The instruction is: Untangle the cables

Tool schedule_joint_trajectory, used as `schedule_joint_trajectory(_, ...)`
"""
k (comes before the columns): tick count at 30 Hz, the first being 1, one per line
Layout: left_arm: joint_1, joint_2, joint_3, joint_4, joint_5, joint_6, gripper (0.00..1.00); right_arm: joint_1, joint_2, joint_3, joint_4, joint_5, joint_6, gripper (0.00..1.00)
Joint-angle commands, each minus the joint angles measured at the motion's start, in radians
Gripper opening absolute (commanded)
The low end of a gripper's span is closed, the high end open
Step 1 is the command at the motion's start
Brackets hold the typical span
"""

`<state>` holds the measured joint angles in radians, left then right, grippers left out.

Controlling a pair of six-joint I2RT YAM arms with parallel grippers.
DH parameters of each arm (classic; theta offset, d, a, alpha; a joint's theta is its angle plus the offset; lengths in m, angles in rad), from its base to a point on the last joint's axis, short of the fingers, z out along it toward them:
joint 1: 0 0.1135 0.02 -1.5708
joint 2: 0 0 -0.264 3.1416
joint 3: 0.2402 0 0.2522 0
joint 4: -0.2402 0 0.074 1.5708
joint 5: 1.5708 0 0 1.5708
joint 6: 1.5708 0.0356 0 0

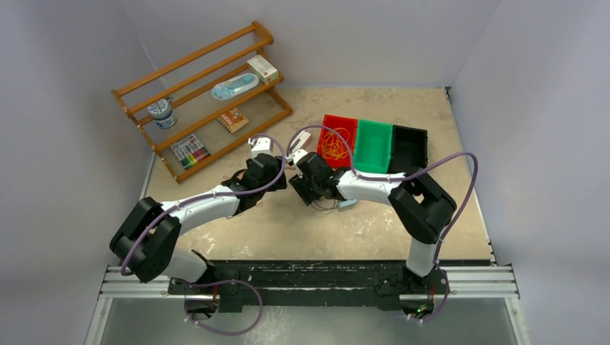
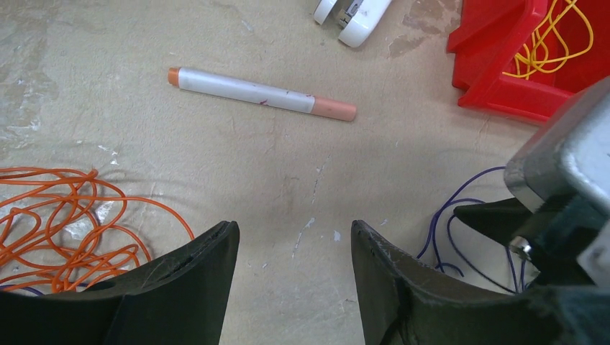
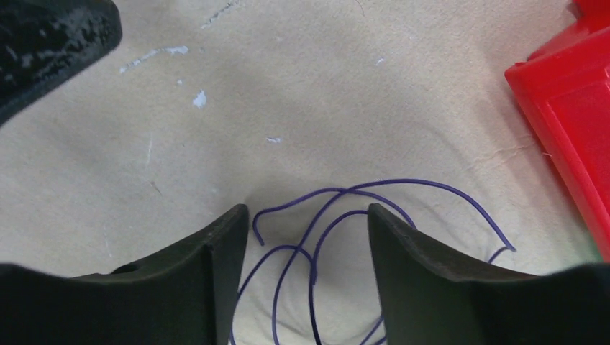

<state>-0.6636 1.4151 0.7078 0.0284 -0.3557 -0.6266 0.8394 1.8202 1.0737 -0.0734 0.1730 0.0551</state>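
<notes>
Scuffed beige tabletop, plain white walls. Both grippers have their jaws apart and hold nothing. The right gripper straddles the loose purple wire, and the left gripper sits beside the orange bunch. I'd pinch one strand low and lift slowly. The purple wire's near loops are hidden under the fingers.

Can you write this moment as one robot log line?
left end effector: open, holding nothing | right end effector: open, straddling thin purple wire loops | thin orange wire tangle: lying beside left end effector

Both arms reach inward, left pincer and right pincer low, jaws apart, nearly meeting.
</notes>
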Motion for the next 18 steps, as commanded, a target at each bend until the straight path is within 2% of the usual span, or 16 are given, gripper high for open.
schedule_joint_trajectory(1,0.0,-0.007,0.045,0.018,-0.028,0.006,0.58,-0.006,0.043,0.011,-0.076,0.009,0.039,0.58)
schedule_joint_trajectory(14,0.004,-0.005,0.044,0.015,-0.03,0.005,0.58,-0.071,0.004,-0.007,-0.052,0.002,0.081,0.03)
schedule_joint_trajectory(15,0.004,-0.007,0.043,0.014,-0.031,0.004,0.58,-0.072,0.0,-0.007,-0.05,0.002,0.082,0.0)
schedule_joint_trajectory(18,0.005,-0.007,0.041,0.015,-0.031,0.004,0.57,-0.072,-0.037,-0.011,-0.033,-0.001,0.09,0.0)
